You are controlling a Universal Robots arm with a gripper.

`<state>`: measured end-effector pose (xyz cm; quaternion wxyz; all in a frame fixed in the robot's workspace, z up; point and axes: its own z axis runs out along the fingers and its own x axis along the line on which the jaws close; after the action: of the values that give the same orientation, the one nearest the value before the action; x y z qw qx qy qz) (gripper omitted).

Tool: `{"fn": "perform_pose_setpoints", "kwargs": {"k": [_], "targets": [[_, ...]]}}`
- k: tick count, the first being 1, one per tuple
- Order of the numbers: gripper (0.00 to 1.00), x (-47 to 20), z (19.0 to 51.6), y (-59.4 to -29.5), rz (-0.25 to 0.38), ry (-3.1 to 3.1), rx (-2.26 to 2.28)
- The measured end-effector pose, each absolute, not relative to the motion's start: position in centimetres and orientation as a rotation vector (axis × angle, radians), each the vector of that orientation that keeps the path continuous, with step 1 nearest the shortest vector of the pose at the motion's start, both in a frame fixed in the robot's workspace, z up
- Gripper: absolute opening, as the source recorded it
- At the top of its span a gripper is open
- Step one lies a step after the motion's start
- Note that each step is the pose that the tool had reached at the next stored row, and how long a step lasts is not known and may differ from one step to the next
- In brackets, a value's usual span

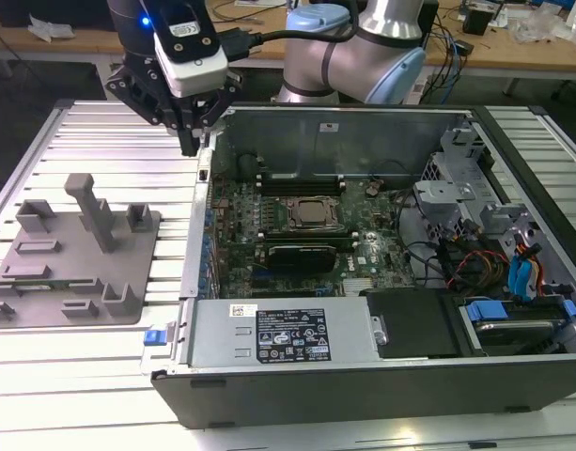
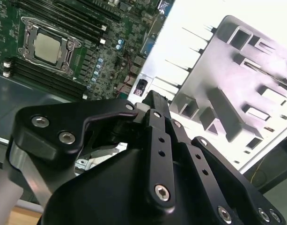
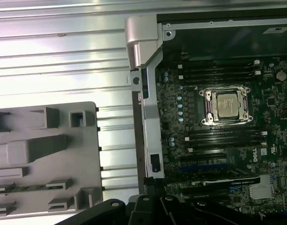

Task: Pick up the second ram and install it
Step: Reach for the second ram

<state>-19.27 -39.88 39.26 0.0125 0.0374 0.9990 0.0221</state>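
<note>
In the exterior view the claw (image 1: pixel 189 143) hangs over the ribbed tabletop (image 1: pixel 100 141), just beside the far corner of the open computer case (image 1: pixel 363 371) on the exterior view's left. Its fingers are drawn together to a narrow tip, and nothing shows between them. In the first wrist view the second ram (image 3: pixel 21 188) appears as a thin green strip lying in a slot of the grey fixture (image 3: pixel 45 154), well apart from the motherboard (image 3: pixel 218 140).
</note>
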Motion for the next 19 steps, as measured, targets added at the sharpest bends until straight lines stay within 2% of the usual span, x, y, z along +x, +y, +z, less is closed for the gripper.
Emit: {"fn": "perform_pose_setpoints", "kwargs": {"k": [19], "targets": [[0.08,-22.4,39.2,-39.9,0.069,3.114,0.117]]}}
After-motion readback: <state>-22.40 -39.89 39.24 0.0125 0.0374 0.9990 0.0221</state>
